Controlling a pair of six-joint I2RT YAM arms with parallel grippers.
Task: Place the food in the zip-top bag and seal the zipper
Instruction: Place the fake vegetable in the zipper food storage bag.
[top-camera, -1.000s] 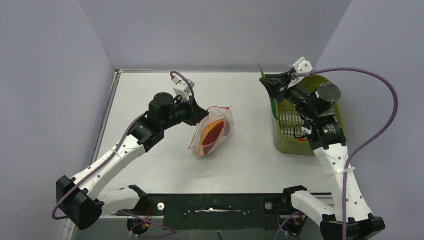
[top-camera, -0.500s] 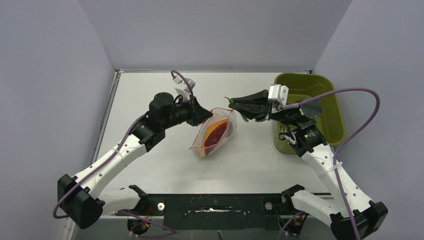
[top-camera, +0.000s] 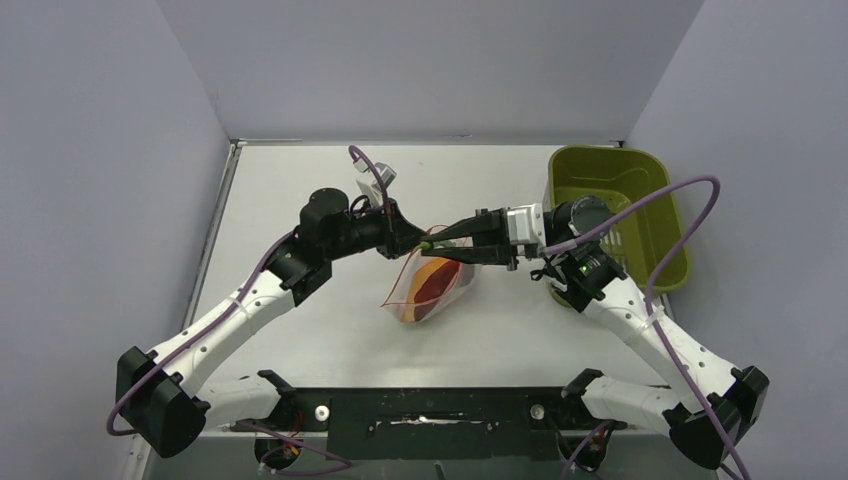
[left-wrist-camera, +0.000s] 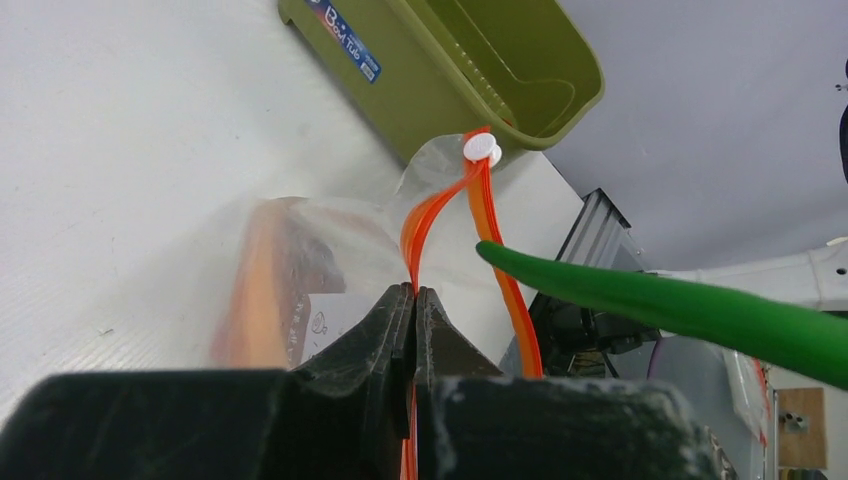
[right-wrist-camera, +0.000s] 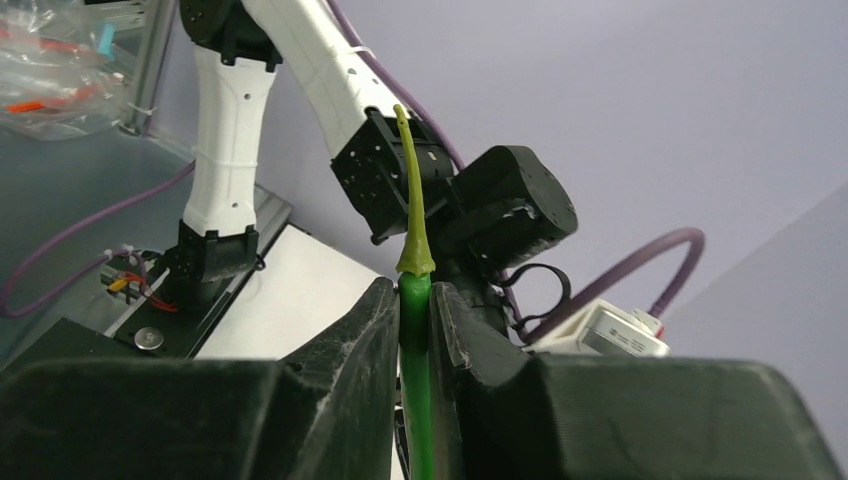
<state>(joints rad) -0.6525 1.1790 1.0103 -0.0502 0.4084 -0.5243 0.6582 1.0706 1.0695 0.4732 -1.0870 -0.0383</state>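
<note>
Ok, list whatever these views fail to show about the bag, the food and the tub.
- Food inside the zip-top bag: top view too small, left wrist view blurred by crinkled plastic.
- Green pepper: cut by left wrist frame edge; base hidden between right jaws.
- Tub floor: partly covered by right arm, top view.

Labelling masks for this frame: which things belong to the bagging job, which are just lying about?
Job: zip-top bag; zipper, pinched by left gripper; red-brown food inside; green toy pepper, held by right gripper.
Lying about: olive-green tub; clear packet off-table.
</note>
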